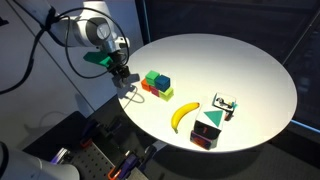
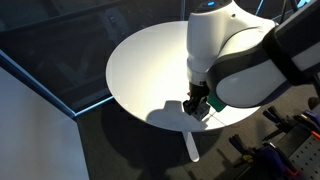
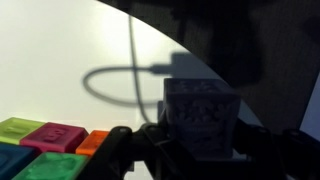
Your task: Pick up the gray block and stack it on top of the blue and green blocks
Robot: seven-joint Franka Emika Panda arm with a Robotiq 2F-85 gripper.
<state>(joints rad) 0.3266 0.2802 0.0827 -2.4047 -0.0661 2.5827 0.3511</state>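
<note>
In the wrist view the gray block [image 3: 203, 118] sits between my gripper's [image 3: 190, 150] dark fingers, which close against its sides. In an exterior view my gripper [image 1: 124, 80] is at the near-left edge of the round white table [image 1: 240, 60], just left of the block cluster. The green block [image 1: 153, 77] and the blue block [image 1: 163, 83] lie there side by side on top of red and yellow blocks [image 1: 156, 91]. The cluster also shows at the wrist view's lower left [image 3: 45, 150]. In the other exterior view the gripper shows below the arm.
A banana [image 1: 183, 116], a dark box with a green triangle [image 1: 208, 131] and a small white-and-black gadget [image 1: 223, 105] lie on the table's near right. A cable's shadow [image 3: 110, 85] crosses the tabletop. The table edge is right beside the gripper.
</note>
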